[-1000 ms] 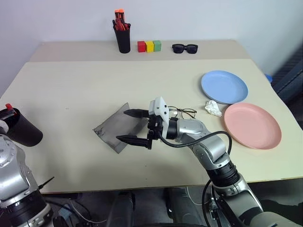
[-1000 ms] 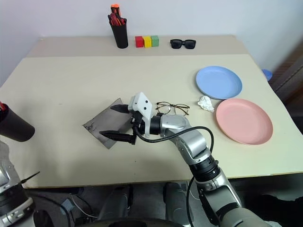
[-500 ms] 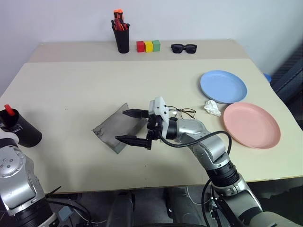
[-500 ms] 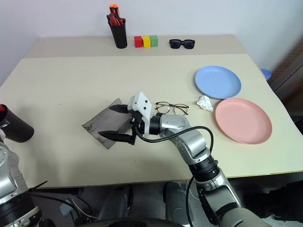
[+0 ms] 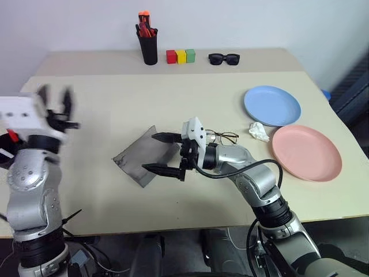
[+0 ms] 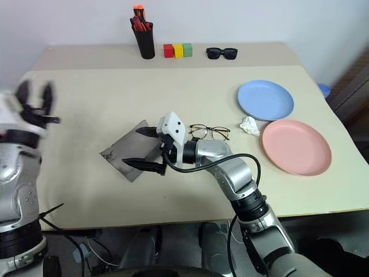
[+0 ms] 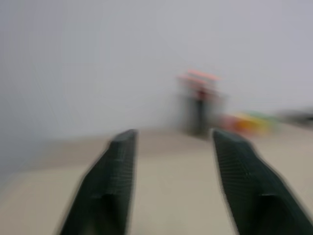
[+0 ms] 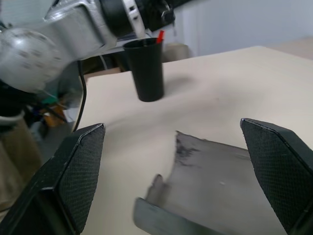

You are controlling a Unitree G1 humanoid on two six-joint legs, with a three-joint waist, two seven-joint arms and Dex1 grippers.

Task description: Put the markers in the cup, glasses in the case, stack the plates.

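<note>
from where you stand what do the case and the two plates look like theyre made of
The case looks like grey faux leather or a similar semi-rigid plastic: slightly shiny, with an edge curling up. The blue plate and the pink plate look like smooth, matte plastic, possibly melamine or ceramic, with thin even rims.

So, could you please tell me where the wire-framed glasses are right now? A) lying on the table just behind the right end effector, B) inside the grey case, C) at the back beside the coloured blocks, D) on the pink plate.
A: the glasses lie on the bare table just behind the right end effector, beside the empty grey case, not in it.
</note>
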